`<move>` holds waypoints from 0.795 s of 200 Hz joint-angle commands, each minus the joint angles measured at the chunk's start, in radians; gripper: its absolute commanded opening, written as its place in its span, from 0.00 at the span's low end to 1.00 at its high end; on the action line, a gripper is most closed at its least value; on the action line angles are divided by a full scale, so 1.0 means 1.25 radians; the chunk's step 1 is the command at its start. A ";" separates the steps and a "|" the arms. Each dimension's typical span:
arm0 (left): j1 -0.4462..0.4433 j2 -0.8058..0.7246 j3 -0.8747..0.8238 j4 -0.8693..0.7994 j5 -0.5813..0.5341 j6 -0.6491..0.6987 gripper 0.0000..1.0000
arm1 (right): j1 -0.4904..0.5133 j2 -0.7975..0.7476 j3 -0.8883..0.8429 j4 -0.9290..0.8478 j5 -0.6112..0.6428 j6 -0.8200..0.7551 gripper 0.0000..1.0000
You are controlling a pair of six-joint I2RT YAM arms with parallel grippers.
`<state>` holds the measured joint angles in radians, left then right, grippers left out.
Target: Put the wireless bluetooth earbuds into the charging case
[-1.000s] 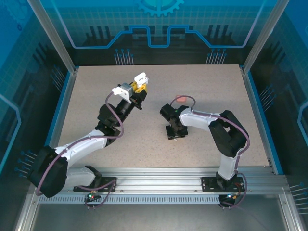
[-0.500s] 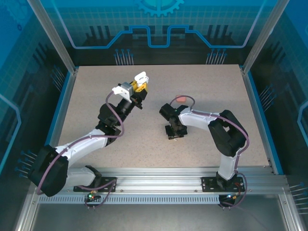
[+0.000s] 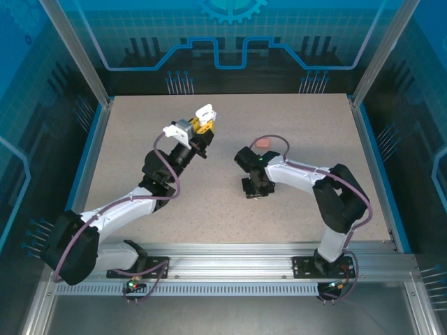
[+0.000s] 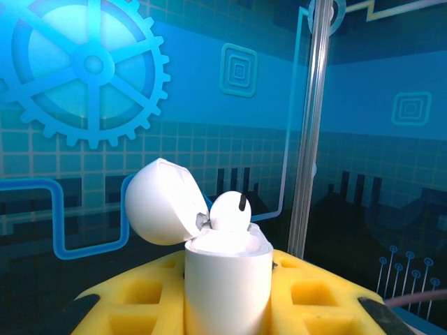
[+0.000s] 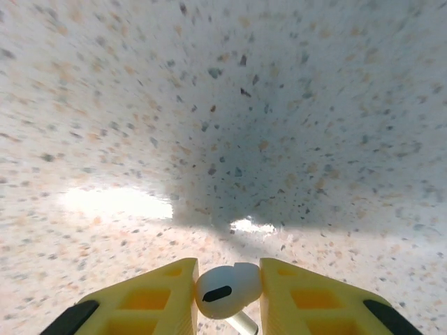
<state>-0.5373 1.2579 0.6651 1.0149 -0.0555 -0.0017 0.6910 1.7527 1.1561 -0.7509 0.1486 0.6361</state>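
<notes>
My left gripper (image 3: 198, 127) is raised over the back left of the table and shut on a white charging case (image 3: 204, 115). In the left wrist view the case (image 4: 227, 279) stands upright between the yellow fingers (image 4: 140, 300), its lid (image 4: 162, 202) hinged open to the left. One white earbud (image 4: 230, 211) sits in its top. My right gripper (image 3: 255, 190) points down at the table's middle. Its yellow fingers (image 5: 157, 300) are shut on a white earbud (image 5: 227, 292) just above the speckled tabletop (image 5: 223, 105), the stem pointing towards the camera.
A salmon-pink object (image 3: 263, 143) lies on the table behind the right wrist, partly under its cable. Blue rails (image 3: 370, 160) and printed walls bound the table on three sides.
The right gripper's jaws have narrowed onto the white earbud, and the right arm's elbow has swung a little to the right. The left arm with the case has not moved.
</notes>
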 commanded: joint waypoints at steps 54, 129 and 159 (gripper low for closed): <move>0.004 -0.001 0.029 0.016 0.014 -0.006 0.00 | -0.013 -0.152 -0.003 -0.010 0.037 0.035 0.28; 0.004 0.011 0.029 0.027 0.038 0.009 0.00 | -0.024 -0.389 -0.002 0.038 0.080 0.036 0.29; 0.003 0.021 0.038 0.026 0.063 0.016 0.00 | -0.046 -0.491 0.021 0.099 0.078 0.011 0.29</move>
<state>-0.5373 1.2697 0.6670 1.0142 -0.0246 0.0017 0.6640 1.2251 1.1511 -0.7033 0.2260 0.6720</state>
